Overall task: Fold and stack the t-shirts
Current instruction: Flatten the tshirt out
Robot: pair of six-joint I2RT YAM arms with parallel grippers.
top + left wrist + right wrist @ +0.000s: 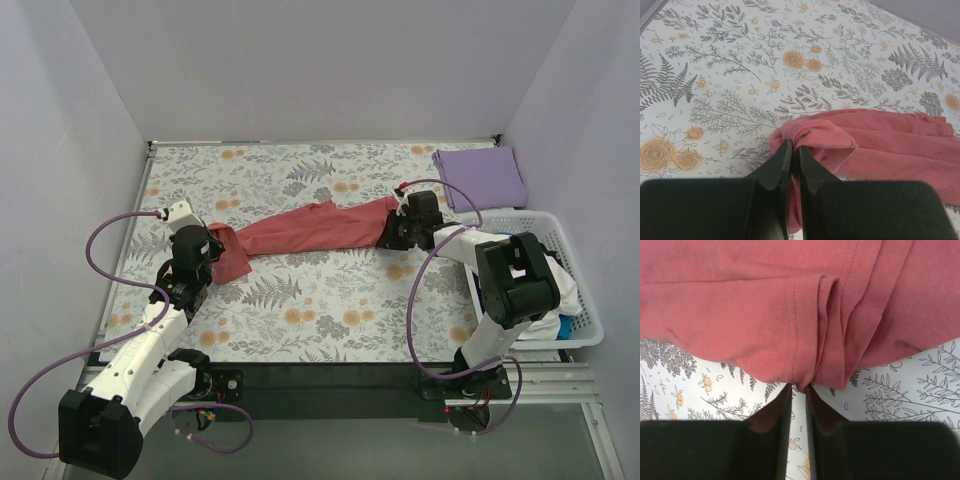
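Top view: the salmon-red soft cloth t-shirt [310, 228] is strung as a twisted band over the floral-print table cloth [300, 320] between left gripper [214, 243] and right gripper [393, 230]; equal tension and untwisting are advised before it is laid flat. Left wrist: jaws are pressed onto a bunched edge, and which edge cannot be told. Right wrist: a hemmed fold is pinched, and the garment's outline is cut off.

Looks past the right gripper [799, 388], black fingers [772, 412] pinched nearly together on a bunched, stitched hem of the salmon-red t-shirt [740, 310]. Fills the far half with that creased cloth. Shows floral-print table cloth [912, 390] beneath, left and right of the fingers.
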